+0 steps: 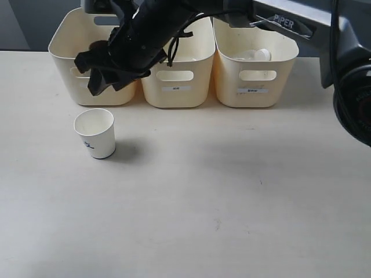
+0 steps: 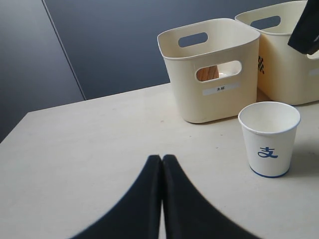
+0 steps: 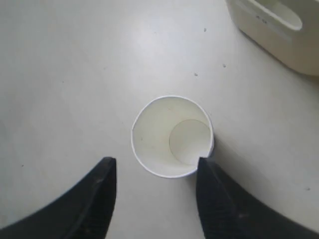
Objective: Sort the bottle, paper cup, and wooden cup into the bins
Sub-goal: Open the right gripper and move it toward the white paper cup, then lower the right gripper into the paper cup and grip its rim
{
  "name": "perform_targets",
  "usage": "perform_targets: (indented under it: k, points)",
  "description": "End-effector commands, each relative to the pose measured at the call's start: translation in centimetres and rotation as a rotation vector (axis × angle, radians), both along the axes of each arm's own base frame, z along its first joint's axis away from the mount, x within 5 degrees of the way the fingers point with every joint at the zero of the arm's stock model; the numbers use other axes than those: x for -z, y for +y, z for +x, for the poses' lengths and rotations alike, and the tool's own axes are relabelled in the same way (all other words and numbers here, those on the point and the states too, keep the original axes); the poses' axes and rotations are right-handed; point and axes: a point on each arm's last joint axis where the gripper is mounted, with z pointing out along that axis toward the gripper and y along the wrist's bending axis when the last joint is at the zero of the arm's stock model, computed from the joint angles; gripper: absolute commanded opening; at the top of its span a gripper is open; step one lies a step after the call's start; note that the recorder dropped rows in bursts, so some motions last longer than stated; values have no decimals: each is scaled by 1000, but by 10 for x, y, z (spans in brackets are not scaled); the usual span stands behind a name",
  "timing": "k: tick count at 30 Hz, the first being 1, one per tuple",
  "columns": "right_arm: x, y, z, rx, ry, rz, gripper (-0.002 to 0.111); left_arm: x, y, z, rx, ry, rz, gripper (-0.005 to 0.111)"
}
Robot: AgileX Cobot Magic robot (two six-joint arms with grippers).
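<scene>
**A:** What are the surface and the room like?

**B:** A pale, matt table (image 1: 232, 202) with a few faint specks. Behind it is a dark grey-blue wall (image 2: 99, 45) with one slanting seam.

**A:** What stands on the table?

**B:** Three cream bins in a row along the far edge, side by side: the left bin (image 1: 61, 46), the middle bin (image 1: 174, 95) and the right bin (image 1: 281, 87). Each has an oval handle hole and a small white label on its front.

**A:** Where are the things to be sorted?

**B:** The paper cup (image 1: 95, 133) stands upright on the table, mouth up. It is just in front of the left bin but apart from it, with a blue mark on its side. The wooden cup (image 2: 209, 73) is inside the left bin and shows only as a brown patch through the handle hole. The bottle (image 1: 255, 55) lies in the right bin.

**A:** Is anything in the way?

**B:** The right arm (image 1: 151, 29) reaches in from the right, across the middle bin and the left bin, and hides much of their rims. The right pincer (image 1: 107, 84) hangs over the paper cup with its fingers apart, both still well above the rim.

**A:** And the other one?

**B:** The left pincer (image 2: 162, 159) has its fingers pressed together. It sits low over the table, with the paper cup ahead and off to one side.
</scene>
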Motion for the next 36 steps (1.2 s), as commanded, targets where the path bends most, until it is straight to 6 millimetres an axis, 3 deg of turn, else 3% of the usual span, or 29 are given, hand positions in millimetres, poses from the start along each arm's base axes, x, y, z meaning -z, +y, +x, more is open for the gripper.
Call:
perform_targets:
  k: [1, 8, 18, 36]
  points:
    - [12, 0, 3, 13, 34, -25, 49, 0, 0, 0, 3, -9, -2, 0]
    - [23, 3, 7, 50, 55, -23, 49, 0, 0, 0, 3, -9, -2, 0]
    - [56, 15, 7, 65, 124, -34, 49, 0, 0, 0, 3, -9, -2, 0]
    - [78, 30, 0, 81, 133, -61, 49, 0, 0, 0, 3, -9, -2, 0]
